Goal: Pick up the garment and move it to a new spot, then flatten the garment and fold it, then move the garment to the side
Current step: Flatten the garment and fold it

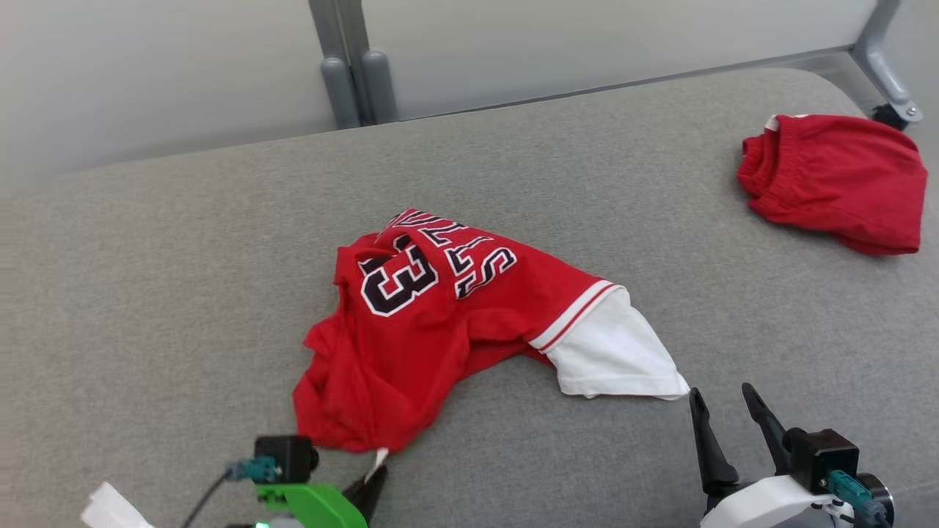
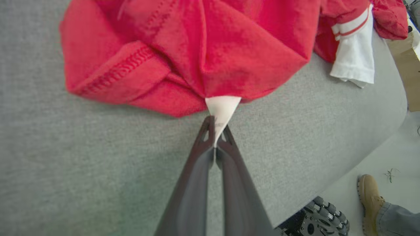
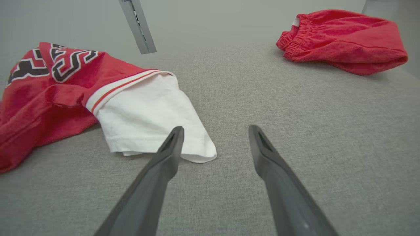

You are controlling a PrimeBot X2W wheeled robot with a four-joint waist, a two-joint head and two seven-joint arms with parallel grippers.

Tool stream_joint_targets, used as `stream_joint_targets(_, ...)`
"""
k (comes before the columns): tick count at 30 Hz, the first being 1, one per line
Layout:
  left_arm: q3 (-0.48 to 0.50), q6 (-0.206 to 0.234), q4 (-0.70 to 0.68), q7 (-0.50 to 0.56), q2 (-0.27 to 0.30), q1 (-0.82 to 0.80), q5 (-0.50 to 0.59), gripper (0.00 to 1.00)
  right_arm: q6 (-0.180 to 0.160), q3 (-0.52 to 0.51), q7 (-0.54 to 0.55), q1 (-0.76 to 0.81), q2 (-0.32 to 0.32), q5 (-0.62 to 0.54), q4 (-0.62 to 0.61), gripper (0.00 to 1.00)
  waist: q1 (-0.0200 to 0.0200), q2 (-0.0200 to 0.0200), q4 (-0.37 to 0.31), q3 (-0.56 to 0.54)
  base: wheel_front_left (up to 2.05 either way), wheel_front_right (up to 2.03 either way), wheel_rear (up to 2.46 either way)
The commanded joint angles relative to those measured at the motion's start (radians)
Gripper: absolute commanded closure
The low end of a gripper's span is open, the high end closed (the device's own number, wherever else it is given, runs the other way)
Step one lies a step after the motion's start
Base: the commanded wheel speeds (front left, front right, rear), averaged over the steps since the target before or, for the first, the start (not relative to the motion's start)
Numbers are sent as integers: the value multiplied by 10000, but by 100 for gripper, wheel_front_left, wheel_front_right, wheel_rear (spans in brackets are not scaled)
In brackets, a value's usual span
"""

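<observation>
left claw [image 2: 215, 131] pinches only the white tag [image 2: 223, 106] of the jersey [image 1: 440, 315]; we risk it slipping or tearing on lift. right claw [image 3: 215, 131] wide, empty, near the white sleeve [image 3: 147, 121].

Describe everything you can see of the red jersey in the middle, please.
The red jersey lies crumpled on the grey padded surface, its soft fabric bunched into folds. Black, white-edged lettering and the number 23 show on top. A red-and-white striped band leads to a white sleeve lying flat toward the robot's right. At the near hem, a small white tag is pinched in the shut left gripper.
</observation>
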Motion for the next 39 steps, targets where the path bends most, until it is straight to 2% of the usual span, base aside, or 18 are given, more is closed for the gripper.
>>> stream_joint_targets(1, -119, 259, -112, 15, -12, 263, 221, 100, -12, 73, -1, 91, -13, -94, 12, 0, 0, 0, 571, -304, 0, 0, 0)
stream_joint_targets(5, -427, 709, -345, 137, -531, 997, 564, 100, -12, 95, -1, 158, -16, -108, 43, 0, 0, 0, 988, -446, 0, 0, 0)
stream_joint_targets(6, -442, 741, -356, 105, -665, 1138, 552, 83, -13, 110, -1, 182, -16, -124, 59, 0, 0, 0, 1090, -484, 0, 0, 0)
stream_joint_targets(7, -451, 758, -348, 57, -730, 1198, 616, 47, -13, 111, -1, 211, -16, -148, 77, 0, 0, 0, 1167, -520, 0, 0, 0)
stream_joint_targets(8, -456, 777, -338, 24, -808, 1305, 628, 0, -13, 146, -1, 233, -16, -164, 98, 0, 0, 0, 1237, -554, 0, 0, 0)
stream_joint_targets(10, -394, 818, -358, -117, -879, 1457, 544, 0, -13, 150, -1, 231, -18, -175, 113, 0, 0, 0, 1325, -608, 0, 0, 0)
stream_joint_targets(13, -255, 1023, -563, -359, -637, 1478, 708, 0, -13, 157, -1, 256, -18, -171, 143, 0, 0, 0, 1367, -686, 0, 0, 0)
stream_joint_targets(19, 808, 1761, -2003, -939, 322, 1628, 885, 0, -13, 120, -1, 384, -16, -218, 147, 0, 0, 0, 1340, -804, 0, 0, 0)
stream_joint_targets(22, 946, 1905, -2222, -966, 618, 1674, 951, 0, -13, 229, -1, 352, -15, -208, 197, 0, 0, 0, 1220, -830, 0, 0, 0)
stream_joint_targets(27, 897, 1420, -1719, -552, 229, 1498, 578, 0, -13, 318, -1, 151, -16, -129, 192, 0, 0, 0, 930, -754, 0, 0, 0)
stream_joint_targets(28, 820, 1356, -1483, -440, 149, 1429, 588, 5, -13, 311, -1, 161, -18, -147, 194, 0, 0, 0, 873, -734, 0, 0, 0)
stream_joint_targets(29, 813, 1321, -1321, -373, 31, 1393, 509, 42, -13, 311, -1, 167, -18, -156, 192, 0, 0, 0, 834, -715, 0, 0, 0)
stream_joint_targets(30, 811, 1238, -1082, -307, -104, 1367, 438, 56, -13, 299, 0, 169, -15, -155, 182, 0, 0, 0, 783, -688, 0, 0, 0)
stream_joint_targets(32, 822, 1125, -634, -314, -281, 1275, 434, 100, -13, 273, 0, 188, -16, -150, 173, 0, 0, 0, 719, -650, 0, 0, 0)
stream_joint_targets(36, 890, 853, 153, -578, -540, 1256, 565, 100, -13, 222, 0, 246, -16, -103, 147, 0, 0, 0, 686, -609, 0, 0, 0)
stream_joint_targets(39, 1125, 718, 461, -694, -481, 1464, 373, 100, -13, 151, 0, 315, -16, -89, 126, 0, 0, 0, 756, -597, 0, 0, 0)
